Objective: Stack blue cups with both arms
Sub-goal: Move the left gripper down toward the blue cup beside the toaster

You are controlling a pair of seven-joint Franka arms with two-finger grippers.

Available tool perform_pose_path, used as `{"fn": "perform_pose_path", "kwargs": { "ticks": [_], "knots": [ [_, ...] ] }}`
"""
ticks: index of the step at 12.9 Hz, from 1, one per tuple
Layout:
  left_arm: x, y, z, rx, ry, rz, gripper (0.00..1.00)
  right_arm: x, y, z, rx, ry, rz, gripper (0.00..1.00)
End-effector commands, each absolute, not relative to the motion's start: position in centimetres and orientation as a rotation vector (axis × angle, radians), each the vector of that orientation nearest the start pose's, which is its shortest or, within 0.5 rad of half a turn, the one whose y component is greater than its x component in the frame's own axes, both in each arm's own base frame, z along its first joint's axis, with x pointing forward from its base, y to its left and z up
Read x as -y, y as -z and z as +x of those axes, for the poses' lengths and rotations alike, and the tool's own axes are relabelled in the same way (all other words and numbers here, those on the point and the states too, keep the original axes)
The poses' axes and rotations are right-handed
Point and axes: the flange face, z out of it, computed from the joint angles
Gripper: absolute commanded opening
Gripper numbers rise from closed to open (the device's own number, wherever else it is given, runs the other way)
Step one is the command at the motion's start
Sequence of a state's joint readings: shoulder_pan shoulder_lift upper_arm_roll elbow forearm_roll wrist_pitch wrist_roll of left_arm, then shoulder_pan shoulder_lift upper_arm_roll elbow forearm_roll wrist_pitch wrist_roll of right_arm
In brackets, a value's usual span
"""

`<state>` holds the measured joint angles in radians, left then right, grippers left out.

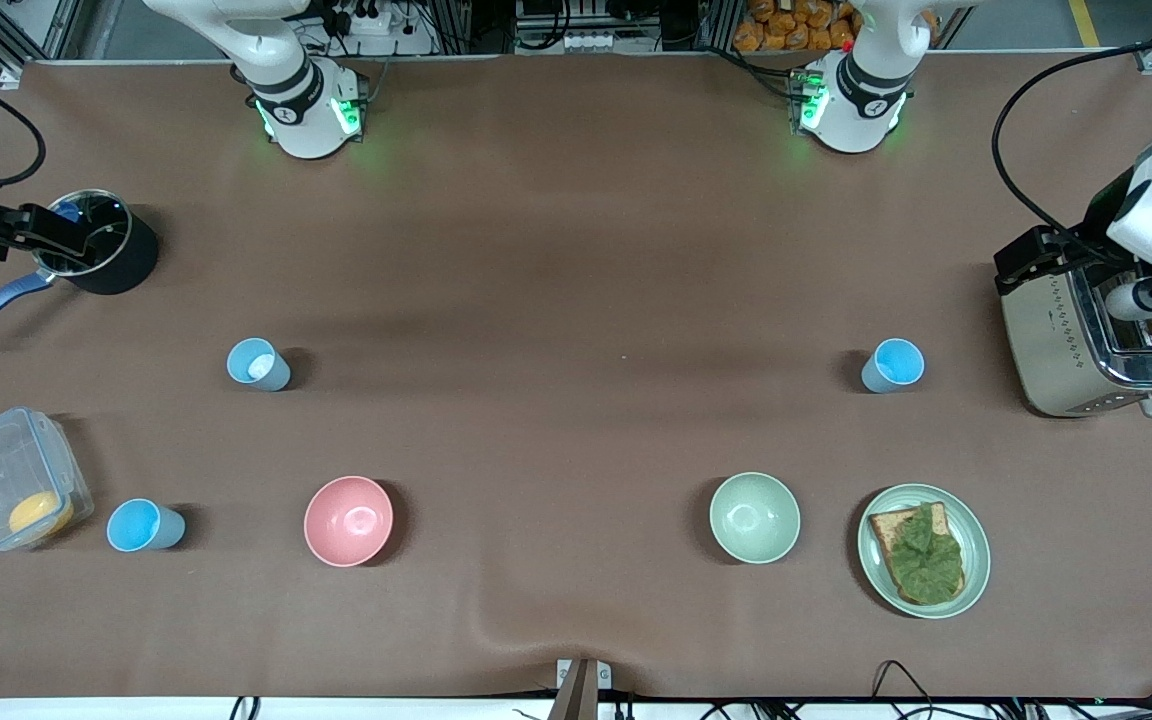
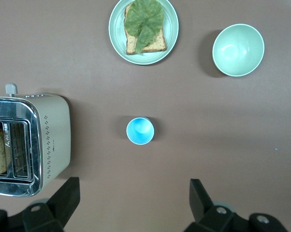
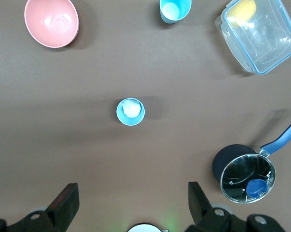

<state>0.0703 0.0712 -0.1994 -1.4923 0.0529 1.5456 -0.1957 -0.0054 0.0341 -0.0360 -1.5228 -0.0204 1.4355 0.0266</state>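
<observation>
- Three blue cups [image 1: 258,364] [image 1: 892,365] [image 1: 144,526] stand upright and well apart on the desk [image 1: 576,250], none stacked.
- Left claw [image 2: 131,200] and right claw [image 3: 131,200], both released, each hover above a cup, positioned for descent.

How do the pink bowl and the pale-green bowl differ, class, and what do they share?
The pink bowl sits toward the right arm's end of the table; the pale-green bowl sits toward the left arm's end. The pink bowl stands alone between a blue cup and the pale-green bowl, while the pale-green bowl stands beside a plate of toast. Both are upright, empty, round and about equally near the front camera.
</observation>
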Motion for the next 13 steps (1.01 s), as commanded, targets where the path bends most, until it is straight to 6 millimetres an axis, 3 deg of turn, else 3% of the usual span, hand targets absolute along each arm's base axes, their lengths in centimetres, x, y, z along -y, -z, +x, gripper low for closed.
{"fn": "perform_pose_path", "kwargs": {
  "ticks": [1,4,6,9,11,13],
  "knots": [
    [6.3,-62.8,56.6,0.044,-0.024,-3.104,1.0,2.6,-62.5,55.8,-0.139,-0.171,-3.17,1.0],
    [5.2,-62.6,56.9,0.013,-0.029,-3.102,1.0,2.6,-62.4,55.8,-0.137,-0.173,-3.171,1.0],
    [4.4,-61.4,57.1,-0.042,-0.059,-3.115,1.0,2.3,-62.4,55.8,-0.13,-0.173,-3.173,1.0],
    [4.0,-56.7,57.3,-0.038,-0.082,-3.099,1.0,1.8,-62.4,55.8,-0.111,-0.173,-3.179,1.0],
    [0.8,-53.4,57.5,0.023,-0.081,-3.098,1.0,1.8,-62.4,55.8,-0.111,-0.173,-3.179,1.0],
    [0.4,-49.4,57.0,0.027,-0.07,-3.1,1.0,1.9,-62.3,55.8,-0.113,-0.178,-3.177,1.0]
  ]
}}
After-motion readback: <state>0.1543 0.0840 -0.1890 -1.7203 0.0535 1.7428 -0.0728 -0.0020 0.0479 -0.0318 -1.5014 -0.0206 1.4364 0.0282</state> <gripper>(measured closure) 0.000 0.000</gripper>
